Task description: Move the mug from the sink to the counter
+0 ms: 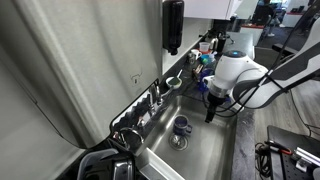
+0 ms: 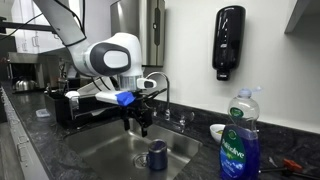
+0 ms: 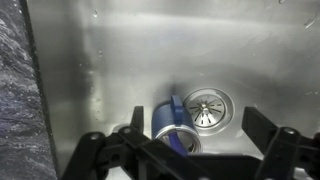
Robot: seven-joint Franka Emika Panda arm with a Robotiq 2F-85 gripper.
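Note:
The dark blue-purple mug (image 1: 181,125) stands in the steel sink (image 1: 205,155) right beside the round drain (image 1: 178,142). It shows in both exterior views, and here its handle is easy to make out (image 2: 157,155). My gripper (image 1: 211,110) hangs open above the basin, a little above and beside the mug, touching nothing (image 2: 137,125). In the wrist view the mug (image 3: 170,122) lies between my spread fingers (image 3: 196,116), nearer one finger, with the drain (image 3: 207,106) next to it. The dark counter (image 3: 18,90) borders the basin.
A chrome faucet (image 1: 155,95) runs along the sink's back edge. A blue soap bottle (image 2: 238,140) and a small bowl (image 2: 217,131) stand on the counter (image 2: 45,140). A black dispenser (image 2: 228,42) hangs on the wall. Cables lie at the counter's edge (image 1: 285,155).

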